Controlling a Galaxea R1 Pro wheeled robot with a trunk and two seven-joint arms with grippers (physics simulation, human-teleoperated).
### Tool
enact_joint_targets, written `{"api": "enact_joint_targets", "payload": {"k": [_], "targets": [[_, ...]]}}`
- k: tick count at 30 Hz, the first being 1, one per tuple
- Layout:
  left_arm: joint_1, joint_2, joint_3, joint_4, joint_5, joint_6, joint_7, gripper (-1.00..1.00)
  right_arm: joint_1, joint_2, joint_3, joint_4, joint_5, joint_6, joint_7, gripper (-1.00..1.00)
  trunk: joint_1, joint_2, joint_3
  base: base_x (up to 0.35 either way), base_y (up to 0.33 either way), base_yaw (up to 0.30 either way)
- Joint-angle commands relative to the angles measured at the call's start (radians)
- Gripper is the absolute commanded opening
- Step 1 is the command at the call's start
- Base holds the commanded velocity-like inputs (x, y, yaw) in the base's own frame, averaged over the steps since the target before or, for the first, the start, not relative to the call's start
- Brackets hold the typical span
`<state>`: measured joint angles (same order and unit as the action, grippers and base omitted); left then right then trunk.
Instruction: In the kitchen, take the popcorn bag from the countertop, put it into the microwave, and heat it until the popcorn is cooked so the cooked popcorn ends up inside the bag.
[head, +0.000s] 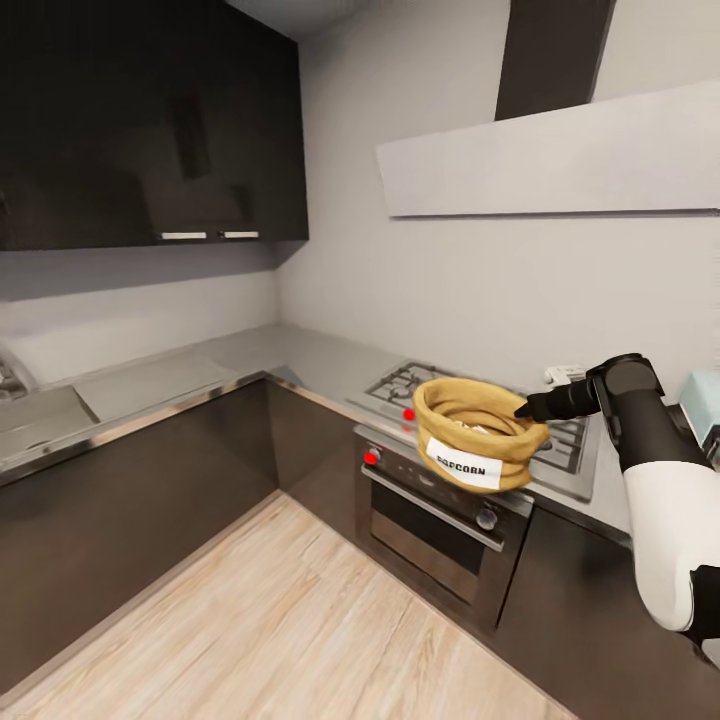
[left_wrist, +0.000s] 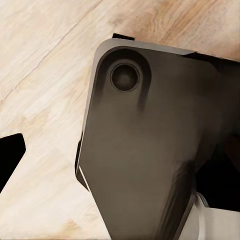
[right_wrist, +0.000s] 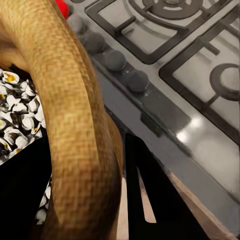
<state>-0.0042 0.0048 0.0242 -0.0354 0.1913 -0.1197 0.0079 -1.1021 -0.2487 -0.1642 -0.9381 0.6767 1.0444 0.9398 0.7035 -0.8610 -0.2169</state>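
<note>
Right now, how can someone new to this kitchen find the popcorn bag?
Find the silver gas hob above the built-in oven. At its front edge the right claw grips the popcorn bag: a tan burlap sack with a rolled rim and white POPCORN label.

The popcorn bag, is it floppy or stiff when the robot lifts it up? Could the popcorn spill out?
Probably floppy: the popcorn bag is woven cloth, and its rolled rim bends around where the right gripper pinches it. It likely weighs little, hanging from one side above the hob. The top is open with popcorn showing, so tilting further might spill some.
</note>
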Motion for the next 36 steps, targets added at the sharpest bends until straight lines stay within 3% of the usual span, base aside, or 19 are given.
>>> {"api": "enact_joint_targets", "payload": {"k": [1,12,28,36], "targets": [[0.000,0.000,0.002,0.000,0.004,-0.003,0.001,1.00,-0.001,0.000,-0.001,-0.001,0.009,0.003,0.010,-1.00,-0.001,-0.001,-0.001,-0.303,0.000,0.000],[0.000,0.000,0.002,0.000,0.004,-0.002,0.000,1.00,-0.001,-0.001,-0.001,-0.001,0.009,0.003,0.010,-1.00,-0.001,-0.001,-0.001,-0.216,0.000,0.000],[0.000,0.000,0.002,0.000,0.004,-0.002,0.000,1.00,-0.001,0.000,-0.001,-0.001,0.011,0.003,0.010,-1.00,-0.001,-0.001,-0.001,-0.015,0.000,0.000],[0.000,0.000,0.002,0.000,0.004,-0.003,0.001,1.00,-0.001,0.002,0.000,0.003,0.012,0.003,0.010,-1.00,-0.001,-0.001,-0.001,-0.335,0.000,0.000]]}}
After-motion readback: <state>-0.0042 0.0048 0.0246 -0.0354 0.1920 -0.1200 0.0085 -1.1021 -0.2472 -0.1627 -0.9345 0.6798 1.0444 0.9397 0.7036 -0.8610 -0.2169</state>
